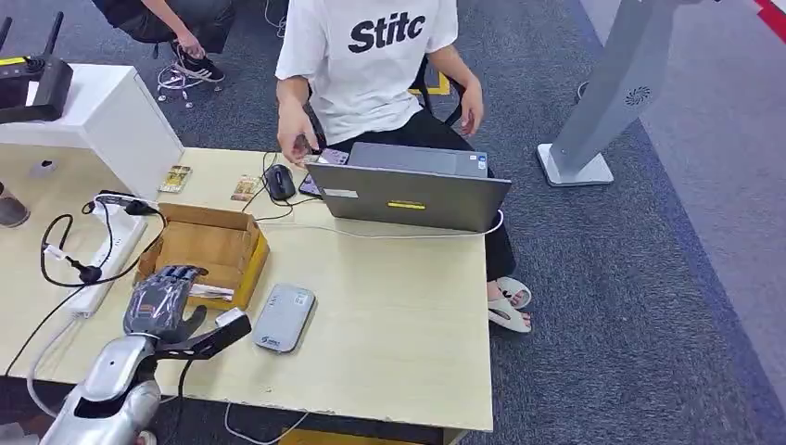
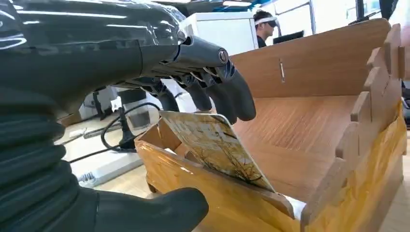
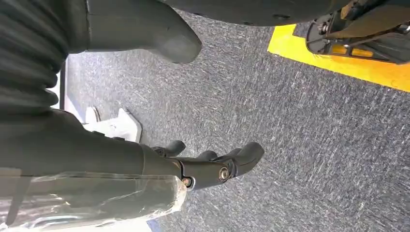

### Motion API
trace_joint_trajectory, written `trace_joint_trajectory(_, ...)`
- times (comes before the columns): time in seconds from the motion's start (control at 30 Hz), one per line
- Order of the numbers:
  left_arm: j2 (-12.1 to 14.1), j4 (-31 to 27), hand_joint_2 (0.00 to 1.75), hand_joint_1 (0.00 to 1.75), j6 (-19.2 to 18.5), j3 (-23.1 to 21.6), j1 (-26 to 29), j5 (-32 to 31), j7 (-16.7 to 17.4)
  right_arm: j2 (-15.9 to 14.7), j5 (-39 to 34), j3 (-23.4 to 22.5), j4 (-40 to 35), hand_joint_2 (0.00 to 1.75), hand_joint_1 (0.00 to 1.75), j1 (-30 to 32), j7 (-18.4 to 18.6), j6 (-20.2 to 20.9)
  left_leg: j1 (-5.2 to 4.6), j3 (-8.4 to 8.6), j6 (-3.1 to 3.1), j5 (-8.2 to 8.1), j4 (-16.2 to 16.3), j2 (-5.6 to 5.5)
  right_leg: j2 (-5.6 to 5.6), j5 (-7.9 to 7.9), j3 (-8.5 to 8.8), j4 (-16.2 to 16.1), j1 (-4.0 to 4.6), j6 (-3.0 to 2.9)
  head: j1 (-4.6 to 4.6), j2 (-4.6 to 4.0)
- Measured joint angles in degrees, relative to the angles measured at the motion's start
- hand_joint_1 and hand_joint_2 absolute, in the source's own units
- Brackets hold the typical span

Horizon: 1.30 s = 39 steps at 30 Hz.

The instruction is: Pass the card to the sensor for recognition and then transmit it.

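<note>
A card with a yellowish picture leans tilted against the near wall of the open wooden box. My left hand hovers over that wall. Its dark fingers curve down just above the card's upper edge, while the thumb stays outside the box, apart from the card. In the head view the left hand sits at the front edge of the box, with the card beside it. The grey flat sensor lies on the table right of the box. My right hand hangs over carpet, fingers loosely bent, holding nothing.
A person sits behind an open laptop at the table's far side. Two more cards and a mouse lie near the far edge. A power strip with cables lies left of the box.
</note>
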Motion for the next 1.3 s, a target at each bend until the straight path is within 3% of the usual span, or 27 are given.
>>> trace_joint_trajectory(0.07,-0.15,0.00,1.75,0.70,0.04,-0.22,-0.06,0.09,-0.34,0.00,0.14,-0.02,0.00,1.75,0.00,0.00,0.02,0.04,0.00,0.00,0.00,0.00,0.00,0.00,0.00,0.00,0.00,0.00,0.00,0.00,0.00,0.00)
trace_joint_trajectory(0.1,-0.24,0.00,1.75,1.19,0.04,-0.35,-0.11,0.17,-0.54,0.00,0.18,-0.02,0.00,1.75,0.00,0.01,0.02,0.15,0.00,0.00,0.00,0.00,0.00,0.00,0.00,0.00,0.00,0.00,0.00,0.00,-0.02,0.00)
trace_joint_trajectory(0.17,-0.31,0.00,1.75,1.45,0.04,-0.68,-0.33,0.17,-0.71,0.00,0.22,-0.02,0.00,1.75,0.00,0.00,0.02,0.44,0.00,0.00,0.00,0.00,0.00,0.00,0.00,0.00,0.00,0.00,0.00,0.00,-0.02,0.00)
trace_joint_trajectory(0.5,-0.81,0.00,1.75,1.68,0.02,-1.92,-1.76,0.87,-1.34,0.00,0.75,-0.07,0.00,1.75,0.00,-0.02,-0.30,0.74,0.00,0.00,0.00,0.00,0.00,0.00,0.00,0.01,0.01,0.00,0.00,0.00,0.00,0.00)
trace_joint_trajectory(0.9,-0.50,-0.02,1.75,1.75,1.22,-1.97,-2.02,1.70,-1.30,0.00,1.25,-0.28,0.00,1.75,0.00,-0.01,-0.39,0.81,0.00,0.00,0.00,0.00,0.00,0.00,0.00,0.01,0.01,0.00,0.00,0.00,0.00,0.00)
trace_joint_trajectory(1.3,5.84,-7.57,1.75,1.75,4.07,-1.59,-2.85,-2.95,1.72,0.02,1.21,-2.08,0.00,1.75,0.00,0.07,-1.03,0.63,0.02,0.00,0.00,0.01,0.00,0.02,0.01,0.01,0.01,0.02,0.02,0.00,0.02,0.00)
